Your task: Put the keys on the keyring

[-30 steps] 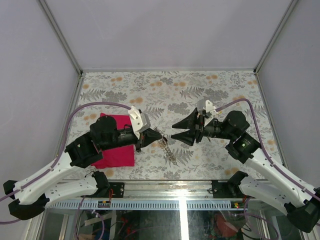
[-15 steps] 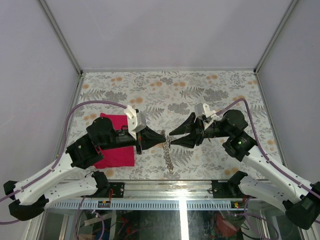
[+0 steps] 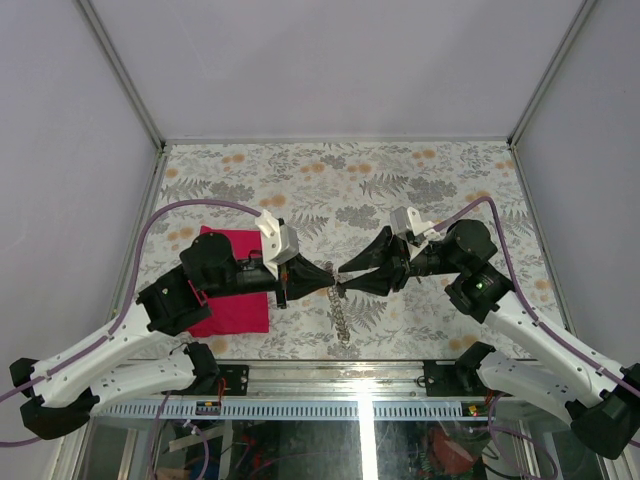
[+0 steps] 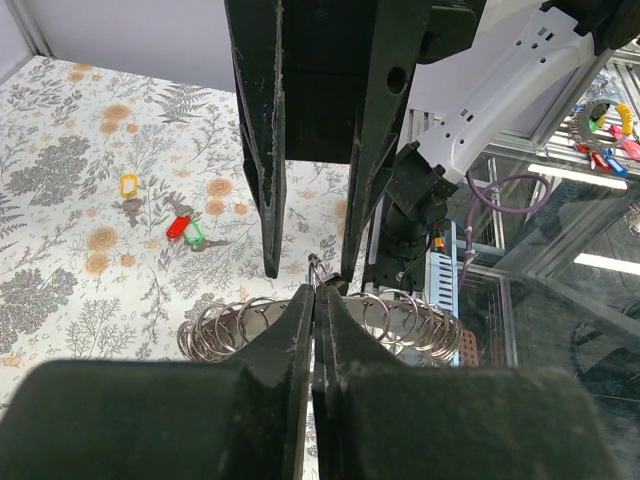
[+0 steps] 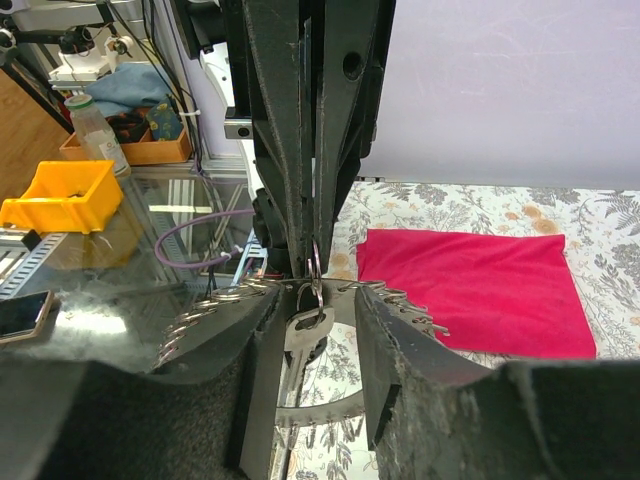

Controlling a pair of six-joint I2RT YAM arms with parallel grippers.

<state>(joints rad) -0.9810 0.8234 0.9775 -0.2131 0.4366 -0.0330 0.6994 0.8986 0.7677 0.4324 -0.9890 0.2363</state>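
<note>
The left hand is shut on the keyring. The right hand is half open around one key; I cannot tell if it grips. Other keys lie loose on the surface.

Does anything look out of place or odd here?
Nothing looks broken or spilled. The keyring chain dangles from the shut left end effector, while a red key, green key and yellow key lie loose on the table, off the chain.
</note>
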